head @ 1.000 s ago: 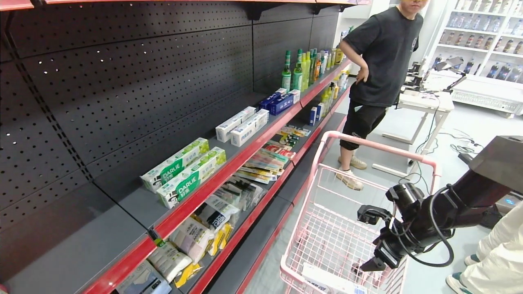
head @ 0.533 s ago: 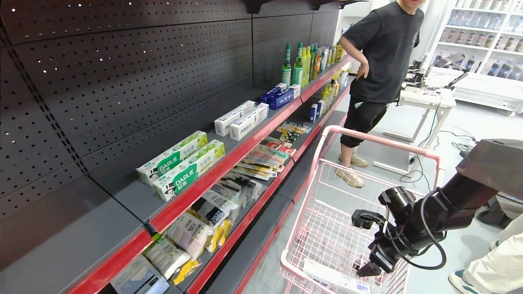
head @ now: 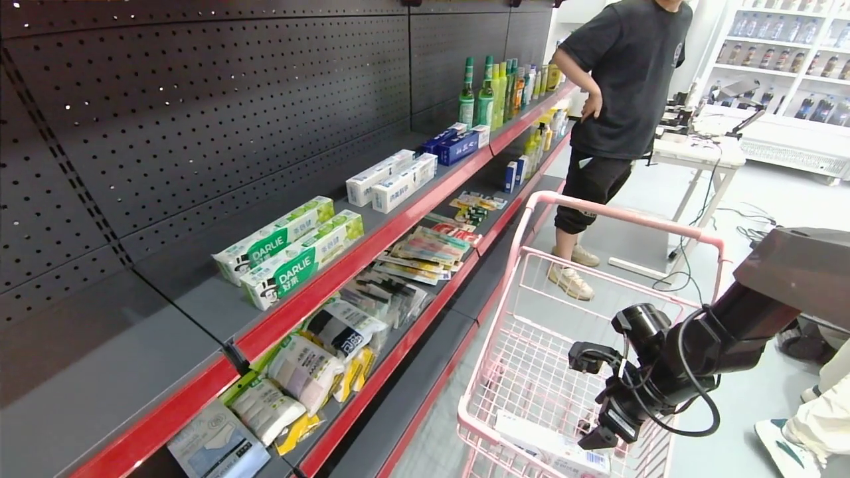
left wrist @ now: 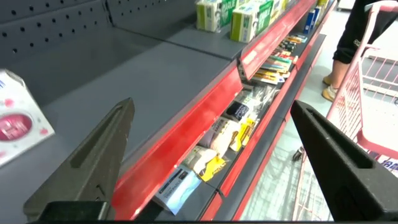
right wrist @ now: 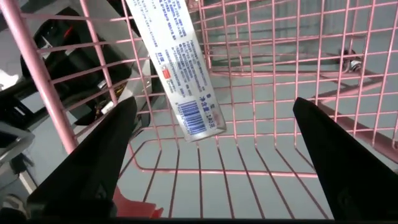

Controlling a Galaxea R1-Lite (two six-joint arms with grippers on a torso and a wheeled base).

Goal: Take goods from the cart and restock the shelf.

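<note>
My right fingers [right wrist: 87, 174], spread wide, had sunk deeper into the cart [head: 597, 218] toward the white box [right wrist: 180, 74], a pick looming; left fingers [left wrist: 87, 168] gaped empty.

The white box [head: 554, 453] in the pink cart [head: 617, 224]
It is seen lying at the near end, lower right; the red-edged shelf [head: 212, 309] is set at left, partly stocked.
</note>
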